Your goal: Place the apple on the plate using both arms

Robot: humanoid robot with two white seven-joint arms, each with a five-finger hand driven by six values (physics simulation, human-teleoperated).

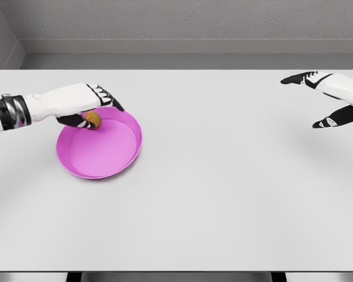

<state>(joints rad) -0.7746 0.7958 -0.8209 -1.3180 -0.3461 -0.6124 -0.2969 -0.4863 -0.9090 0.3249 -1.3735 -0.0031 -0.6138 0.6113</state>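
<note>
One apple (94, 120) in left hand (87, 109) over one plate (100, 154); right hand (325, 100) open.

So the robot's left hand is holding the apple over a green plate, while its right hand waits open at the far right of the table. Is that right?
Not quite: the plate is pink, not green, as the head view shows. The rest stands: the left hand holds the apple over the plate's rim, and the right hand waits open at the far right of the table.
</note>
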